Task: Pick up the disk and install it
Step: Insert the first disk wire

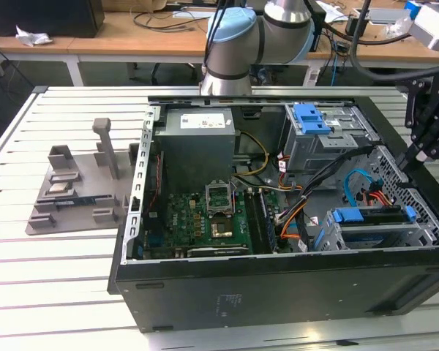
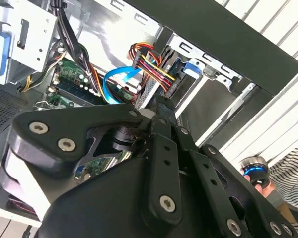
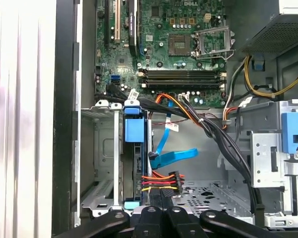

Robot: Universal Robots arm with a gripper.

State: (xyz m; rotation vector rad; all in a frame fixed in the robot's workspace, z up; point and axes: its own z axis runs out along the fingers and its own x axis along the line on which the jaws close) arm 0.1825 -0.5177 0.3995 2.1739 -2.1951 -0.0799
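We take the open computer case [image 1: 278, 292] on the slatted table [image 1: 58, 278] as our landmark. Inside it, in the drive cage [image 1: 351, 238] at the corner of the case nearest the exterior view's right, the disk [image 1: 373, 217] sits on edge in its blue carrier; in the first wrist view the same disk [image 3: 135, 163] stands in the cage slot, its blue tab facing us and a bundle of red, yellow and black wires [image 3: 161, 181] plugged in just beside its lower end. The gripper [image 1: 417, 150] hangs over the case's edge above that cage; in the first wrist view the gripper [image 3: 161, 196] has its dark fingers [image 3: 169, 198] drawn tight against each other with nothing between them, just beside the disk's end. Further into the case lie the green motherboard [image 1: 205, 219] and the grey power supply [image 1: 197, 139]. Outside the case, on the table toward the exterior view's left, stands a grey fixture [image 1: 73, 190].
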